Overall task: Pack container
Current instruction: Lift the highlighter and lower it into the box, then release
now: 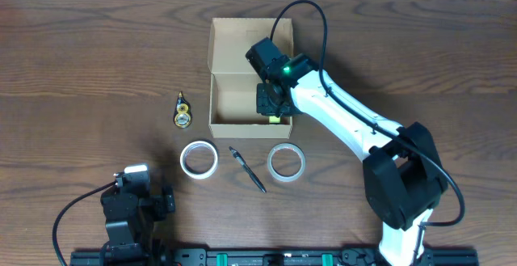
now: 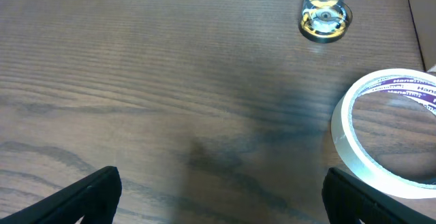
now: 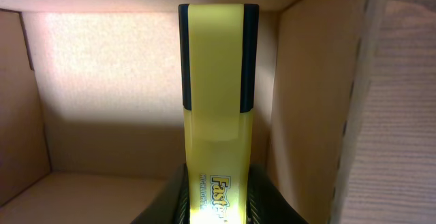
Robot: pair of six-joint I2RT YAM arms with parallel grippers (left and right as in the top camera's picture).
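The tan cardboard container lies open in the middle of the table with its flap lid folded back. My right gripper reaches over its front right corner, shut on a yellow highlighter with a dark cap. The highlighter is held roughly level over the box beside the right wall. My left gripper is open and empty over bare table at the front left.
On the table in front of the box lie two white tape rolls, with a black pen between them. A small yellow correction-tape dispenser lies left of the box; it also shows in the left wrist view, with a tape roll.
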